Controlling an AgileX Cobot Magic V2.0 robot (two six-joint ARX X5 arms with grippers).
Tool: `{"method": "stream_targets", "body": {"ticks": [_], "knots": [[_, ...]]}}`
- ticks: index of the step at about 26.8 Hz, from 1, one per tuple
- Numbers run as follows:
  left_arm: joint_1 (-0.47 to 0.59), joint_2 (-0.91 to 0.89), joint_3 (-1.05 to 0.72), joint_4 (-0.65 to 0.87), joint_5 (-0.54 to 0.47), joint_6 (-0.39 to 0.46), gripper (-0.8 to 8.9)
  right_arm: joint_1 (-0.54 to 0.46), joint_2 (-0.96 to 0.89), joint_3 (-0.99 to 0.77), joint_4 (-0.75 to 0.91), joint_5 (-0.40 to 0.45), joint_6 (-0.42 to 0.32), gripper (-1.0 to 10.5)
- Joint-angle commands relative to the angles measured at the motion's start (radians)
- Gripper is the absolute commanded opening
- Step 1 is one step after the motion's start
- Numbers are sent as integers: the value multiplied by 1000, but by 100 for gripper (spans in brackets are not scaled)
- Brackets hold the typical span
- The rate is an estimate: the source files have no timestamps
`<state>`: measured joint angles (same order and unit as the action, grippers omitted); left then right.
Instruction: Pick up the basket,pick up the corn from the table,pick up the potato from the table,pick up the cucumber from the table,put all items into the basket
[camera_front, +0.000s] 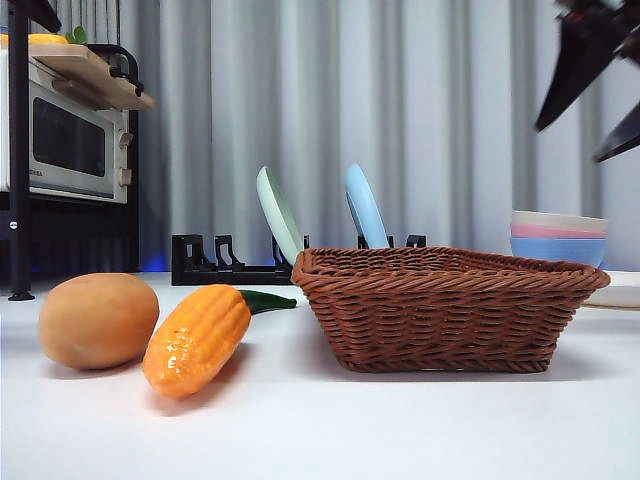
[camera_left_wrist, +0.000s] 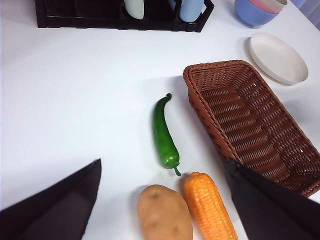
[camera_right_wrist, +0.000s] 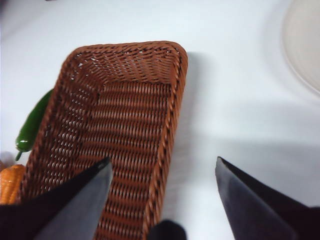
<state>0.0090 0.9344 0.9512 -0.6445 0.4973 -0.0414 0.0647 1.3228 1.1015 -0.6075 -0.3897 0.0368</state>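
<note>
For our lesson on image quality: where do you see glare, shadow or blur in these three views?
Front view: glossy highlights on the corn, soft shadow under the basket. Left wrist view: evenly lit, sharp. Right wrist view: plate washed out, right claw blurred.

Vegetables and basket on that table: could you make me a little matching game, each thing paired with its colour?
Things:
1. corn
2. potato
3. cucumber
4. basket

Colours:
A. dark green
B. brown, woven
C. orange-yellow
D. tan

Pairs: 1-C, 2-D, 3-A, 4-B
</note>
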Motion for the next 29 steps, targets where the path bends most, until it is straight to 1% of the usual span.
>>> {"method": "stream_targets", "body": {"ticks": [1, 6, 14, 15, 16, 17, 18, 19, 23, 26, 29], "knots": [[-3, 1, 5, 0, 3, 15, 413, 26, 100, 55, -10, 4, -9, 346], [-3, 1, 5, -2, 2, 15, 413, 60, 283, 143, -57, 8, -9, 346], [-3, 1, 5, -23, 2, 15, 413, 80, 464, 151, -59, -3, -9, 339], [-3, 1, 5, -24, 2, 15, 413, 82, 475, 151, -59, -2, -9, 317], [-3, 1, 5, -26, 2, 15, 413, 84, 484, 151, -58, -4, -9, 258], [-3, 1, 5, -29, 2, 15, 412, 88, 492, 151, -59, -3, -10, 101], [-3, 1, 5, -32, 2, 15, 412, 88, 492, 151, -58, -4, -10, -29], [-3, 1, 5, -35, 2, 15, 409, 88, 489, 151, -52, -4, -8, -8], [-32, 24, 5, -10, 10, 15, 409, 86, 413, 152, -59, -3, 22, -8], [-101, 97, 33, 26, 8, 11, 413, 86, 294, 152, -61, -2, 33, -8], [-190, 230, 108, 38, -3, 9, 413, 86, 159, 152, -69, 0, 41, -8]]}}
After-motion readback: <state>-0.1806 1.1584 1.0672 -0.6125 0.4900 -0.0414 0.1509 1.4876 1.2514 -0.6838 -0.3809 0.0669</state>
